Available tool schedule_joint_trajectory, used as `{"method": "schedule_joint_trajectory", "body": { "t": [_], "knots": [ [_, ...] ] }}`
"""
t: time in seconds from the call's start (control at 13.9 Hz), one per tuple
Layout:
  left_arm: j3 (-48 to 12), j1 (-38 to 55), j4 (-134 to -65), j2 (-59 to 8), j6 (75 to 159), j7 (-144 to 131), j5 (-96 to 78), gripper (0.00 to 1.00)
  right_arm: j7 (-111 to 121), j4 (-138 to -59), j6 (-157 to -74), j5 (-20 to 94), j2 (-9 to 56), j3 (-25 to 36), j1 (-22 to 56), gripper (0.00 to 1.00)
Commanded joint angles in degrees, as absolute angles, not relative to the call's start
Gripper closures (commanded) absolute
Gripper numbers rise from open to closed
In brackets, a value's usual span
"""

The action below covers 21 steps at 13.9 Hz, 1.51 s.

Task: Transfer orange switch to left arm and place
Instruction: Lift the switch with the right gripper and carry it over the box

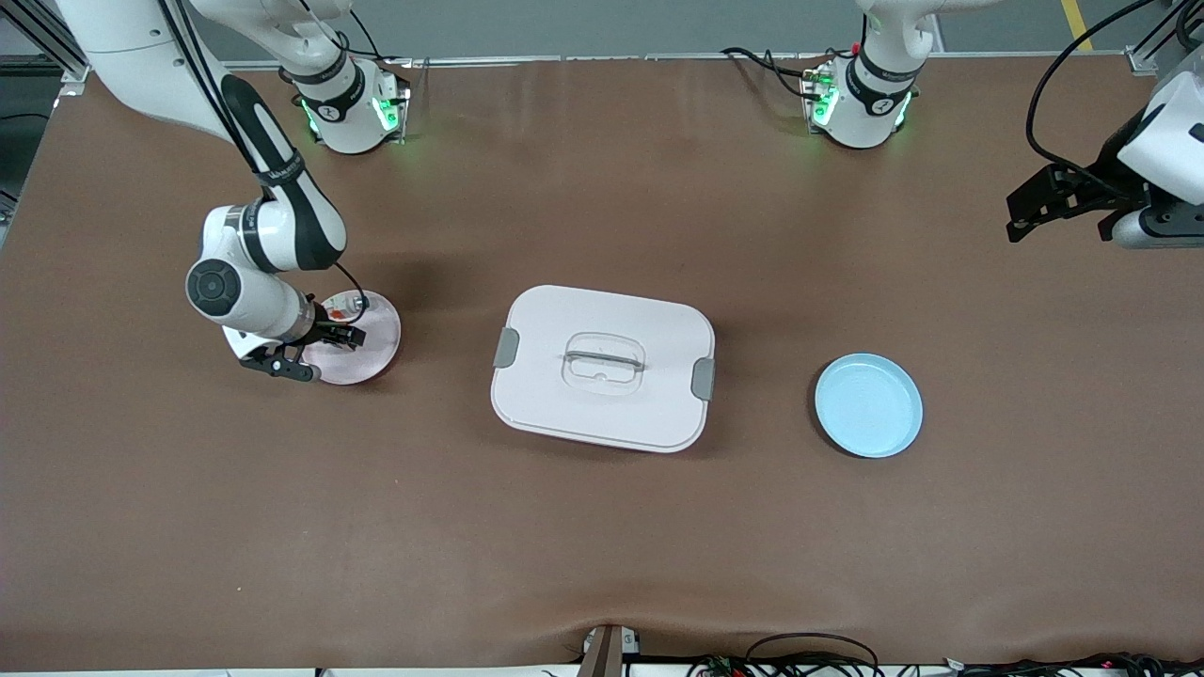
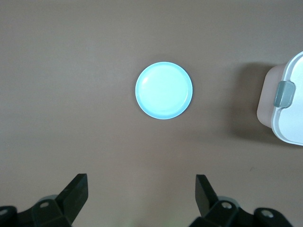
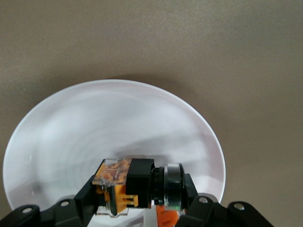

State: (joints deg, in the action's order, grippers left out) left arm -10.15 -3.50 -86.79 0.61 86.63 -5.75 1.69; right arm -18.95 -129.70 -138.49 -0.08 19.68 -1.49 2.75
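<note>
The orange switch (image 3: 128,183), a small black block with orange parts and a clear cover, sits between the fingers of my right gripper (image 3: 139,191), which is shut on it. The right gripper (image 1: 337,333) is low over the pale pink plate (image 1: 374,350) at the right arm's end of the table, and in the front view it hides most of the switch. The white box (image 1: 602,367) with grey latches stands mid-table. My left gripper (image 1: 1021,218) hangs open and empty, high over the left arm's end of the table, its fingers (image 2: 75,191) wide apart.
A light blue plate (image 1: 867,404) lies between the box and the left arm's end of the table, with nothing on it. In the left wrist view the blue plate (image 2: 164,90) and a corner of the box (image 2: 286,109) show below. Cables run along the table's near edge.
</note>
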Motion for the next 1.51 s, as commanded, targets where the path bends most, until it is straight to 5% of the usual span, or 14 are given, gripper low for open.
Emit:
{"method": "schedule_joint_trajectory", "body": {
  "t": [0.0, 0.65, 1.08, 1.44],
  "knots": [
    [-10.2, -3.6, -86.48, 0.44, 87.19, -4.92, 1.23, 0.0, -22.49, -125.62, -130.12, 0.61, 17.32, -1.49, 3.42, 1.0],
    [-10.2, -3.34, -86.57, -0.09, 87.19, -5.1, 1.14, 0.0, -41.98, -105.23, -105.05, 18.18, 16.52, -3.34, 6.93, 1.0],
    [-10.28, -0.88, -86.48, -0.97, 87.98, -6.06, -3.5, 0.0, -62.1, -93.1, -103.62, 29.43, 17.57, -3.34, 14.84, 1.0],
    [-11.24, -0.44, -86.48, -0.88, 87.98, -6.33, -5.8, 0.0, -82.58, -78.08, -104.24, 35.68, 25.29, -3.25, 21.0, 1.0]
  ]
}}
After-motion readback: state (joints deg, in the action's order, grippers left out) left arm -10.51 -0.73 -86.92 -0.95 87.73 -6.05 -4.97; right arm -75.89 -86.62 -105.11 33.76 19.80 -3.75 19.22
